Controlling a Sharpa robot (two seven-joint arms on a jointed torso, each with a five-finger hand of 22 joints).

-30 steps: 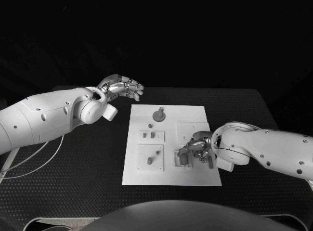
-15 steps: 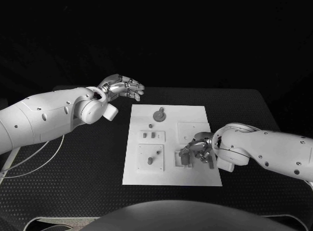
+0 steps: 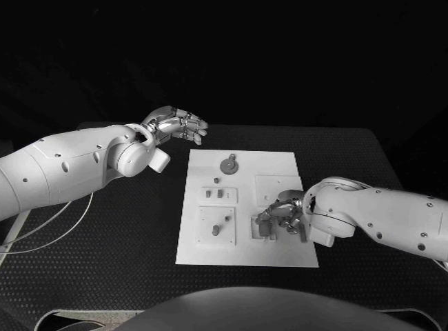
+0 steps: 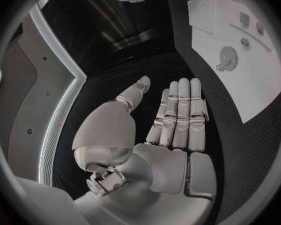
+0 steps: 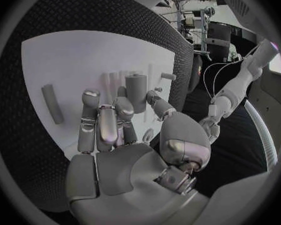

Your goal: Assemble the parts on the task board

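Observation:
The white task board (image 3: 246, 254) lies in the middle of the black table. My right hand (image 3: 282, 216) is low over the board's near right block, fingers curled down. In the right wrist view the right hand (image 5: 115, 135) pinches an upright grey cylinder (image 5: 135, 91) between thumb and a finger, its foot hidden behind them. A loose grey rod (image 5: 52, 103) lies flat on the board (image 5: 84, 55) beside the fingers. My left hand (image 3: 174, 125) hangs above the table past the board's far left corner, fingers (image 4: 178, 110) slightly curled and close together, holding nothing.
A round gear-like part (image 3: 228, 164) sits at the board's far end and also shows as the gear (image 4: 228, 58). Small pegs stand in the left blocks (image 3: 216, 228). A thin peg (image 5: 168, 76) stands beyond the cylinder. Black table surrounds the board.
My right hand and forearm have shifted slightly toward the near edge of the board, staying on the same block. The left hand has not moved.

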